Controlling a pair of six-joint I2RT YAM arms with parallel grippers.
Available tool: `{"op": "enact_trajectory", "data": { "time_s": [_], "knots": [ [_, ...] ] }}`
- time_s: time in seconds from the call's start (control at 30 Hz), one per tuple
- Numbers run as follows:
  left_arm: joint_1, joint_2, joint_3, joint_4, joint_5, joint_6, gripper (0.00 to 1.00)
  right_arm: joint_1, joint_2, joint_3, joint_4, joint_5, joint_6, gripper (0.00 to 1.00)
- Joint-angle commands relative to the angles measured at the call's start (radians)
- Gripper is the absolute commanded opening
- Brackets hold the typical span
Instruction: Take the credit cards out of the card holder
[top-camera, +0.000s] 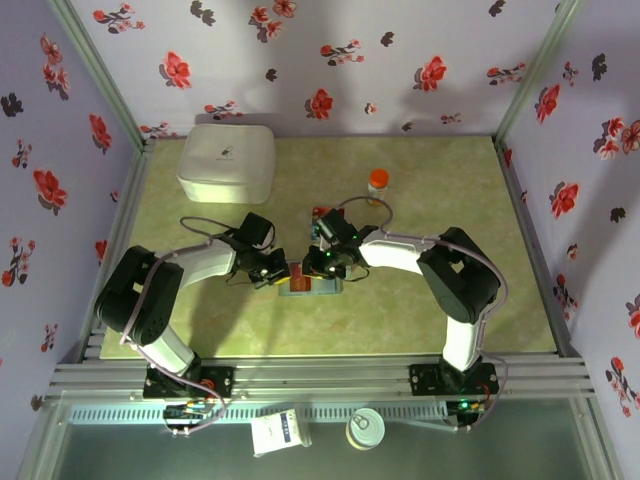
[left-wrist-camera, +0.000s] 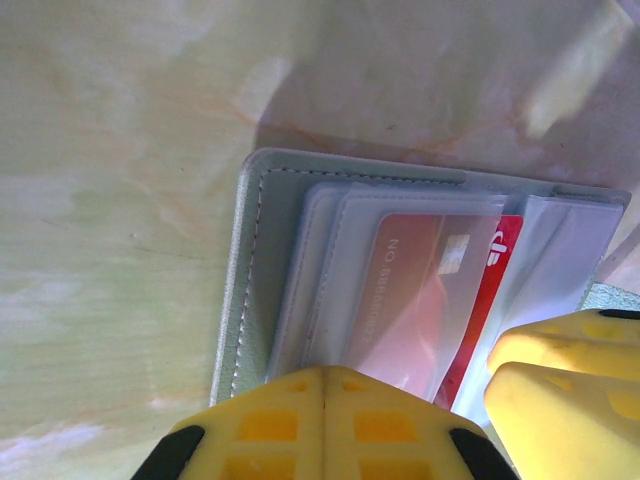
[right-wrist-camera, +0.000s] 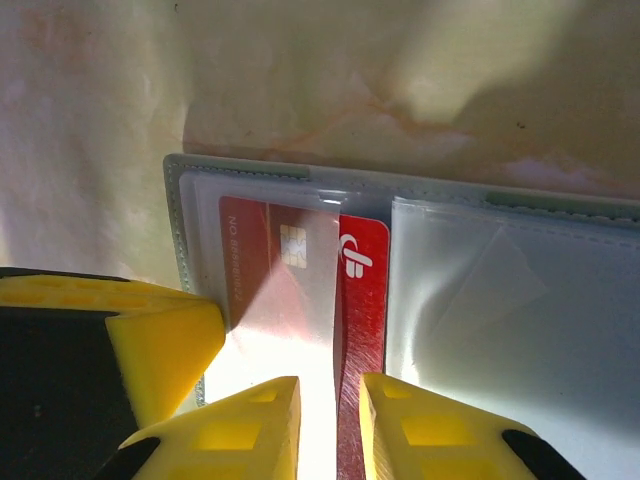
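So the card holder (right-wrist-camera: 420, 260) is lying open on the table (top-camera: 420, 180) between both arms. Left gripper (left-wrist-camera: 325, 400) is pinched fully together, pressing its edge, and the right gripper (right-wrist-camera: 330, 420) is partly open around the red card (right-wrist-camera: 362, 300), still half in its clear sleeve.

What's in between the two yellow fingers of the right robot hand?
The red credit card. In the right wrist view its edge runs down into the gap between the right gripper fingers, sticking out of the card holder sleeve.
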Motion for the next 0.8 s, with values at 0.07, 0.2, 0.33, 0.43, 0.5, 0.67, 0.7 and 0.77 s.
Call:
{"op": "enact_trajectory", "data": {
  "time_s": [0.07,0.2,0.33,0.43,0.5,0.67,0.7,0.77],
  "knots": [
    [-0.004,0.021,0.003,-0.034,-0.011,0.021,0.0,0.006,0.023,-0.004,-0.01,0.016,-0.024,0.24],
    [-0.004,0.022,0.004,-0.034,-0.012,0.021,0.0,0.006,0.028,-0.005,-0.017,0.029,-0.027,0.25],
    [-0.004,0.02,0.002,-0.034,-0.012,0.021,0.0,0.006,0.036,-0.007,-0.018,0.032,-0.028,0.25],
    [-0.005,0.023,0.002,-0.034,-0.01,0.02,0.0,0.006,0.041,-0.01,-0.015,0.03,-0.027,0.25],
    [-0.003,0.022,0.0,-0.033,-0.011,0.02,0.0,0.006,0.043,-0.013,-0.007,0.026,-0.024,0.25],
    [-0.004,0.024,-0.002,-0.031,-0.009,0.019,0.0,0.005,0.045,-0.019,0.013,0.014,-0.016,0.25],
    [-0.004,0.023,-0.005,-0.03,-0.009,0.018,0.0,0.006,0.047,-0.02,0.019,0.009,-0.013,0.25],
    [-0.004,0.024,-0.003,-0.03,-0.008,0.019,0.0,0.005,0.048,-0.025,0.041,-0.005,-0.004,0.25]
  ]
}}
